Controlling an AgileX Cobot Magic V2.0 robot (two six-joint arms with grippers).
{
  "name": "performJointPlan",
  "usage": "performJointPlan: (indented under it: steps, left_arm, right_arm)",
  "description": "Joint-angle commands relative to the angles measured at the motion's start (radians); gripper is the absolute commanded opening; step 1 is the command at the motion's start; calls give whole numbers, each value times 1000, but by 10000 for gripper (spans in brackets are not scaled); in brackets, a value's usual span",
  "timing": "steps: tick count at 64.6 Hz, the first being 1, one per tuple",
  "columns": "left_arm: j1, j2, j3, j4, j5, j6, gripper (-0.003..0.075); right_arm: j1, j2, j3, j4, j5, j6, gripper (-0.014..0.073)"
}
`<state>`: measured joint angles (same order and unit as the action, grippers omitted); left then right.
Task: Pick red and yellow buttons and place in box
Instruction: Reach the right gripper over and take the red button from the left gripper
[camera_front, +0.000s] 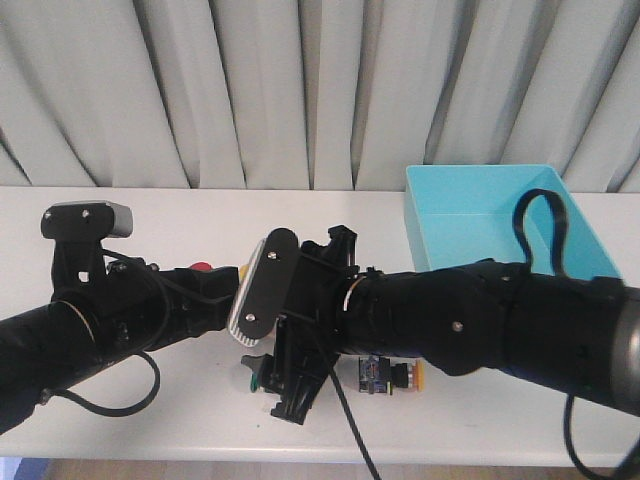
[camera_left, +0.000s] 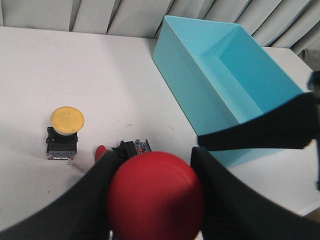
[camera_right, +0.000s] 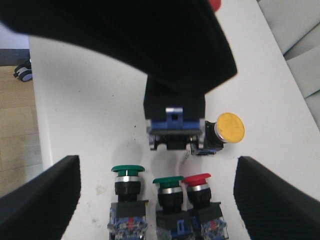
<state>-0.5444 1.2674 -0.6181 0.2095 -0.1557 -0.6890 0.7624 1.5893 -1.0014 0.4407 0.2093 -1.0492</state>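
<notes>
Closest to the left wrist camera was a big red button (camera_left: 156, 195), pinched between the two black fingers (camera_left: 95, 200) of the left gripper (camera_left: 155, 200) — one finger touched each side of its round cap. Past it, on the white table (camera_left: 75, 75), stood a yellow button (camera_left: 66, 120) on a short black body, upright and apart from the fingers. Another small switch (camera_left: 134, 147) with a red cap lay on its side just behind the held button. Off to one side sat the blue box (camera_left: 225, 85), well apart from the yellow button.

From the right wrist camera, the right gripper (camera_right: 155, 190) had its jaws spread wide, with nothing between them. Three small switches stood in a row between the two dark fingers (camera_right: 42, 195): a green one (camera_right: 128, 182), a second green one (camera_right: 170, 192) and a small red one (camera_right: 198, 189) (all touching or nearly so). The yellow button (camera_right: 227, 128) lay further out, beyond the open jaws.

In the front view, both arms crossed low over the table, and the box (camera_front: 500, 215) sat at the far right — the left gripper itself was visible left of centre.
</notes>
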Motion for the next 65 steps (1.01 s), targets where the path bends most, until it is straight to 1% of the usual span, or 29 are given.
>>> performJointPlan:
  steps: [1,9,19,25,33,41,52,59,65]
  left_arm:
    - [-4,-26,-26,-5,-84,-11,188]
    - [-4,-26,-26,-5,-84,-11,188]
    - [-4,-26,-26,-5,-84,-11,188]
    - [-4,-26,-26,-5,-81,-11,188]
    - [-4,-26,-26,-5,-75,-11,188]
    - [-4,-26,-26,-5,-71,-11,188]
    - [-4,-26,-26,-5,-71,-11,188]
    - [-4,-26,-26,-5,-67,-11,188]
    - [-4,-26,-26,-5,-64,-11,188]
  right_arm:
    - [-1,-10,-56,52,-56,-62,601]
    - [-1,18,-80,131,-63,-145,599]
    - [-1,35,-117,275,-45,-251,590]
    - [-1,33,-119,357,-33,-332,590]
    - [-5,32,-118,435,-24,-399,590]
    - [-5,33,-118,463,-12,-447,590]
    - [-5,33,-117,463,-3,-449,579]
    - [-5,33,-117,463,-5,-449,525]
    - [-5,33,-117,463,-5,-449,454]
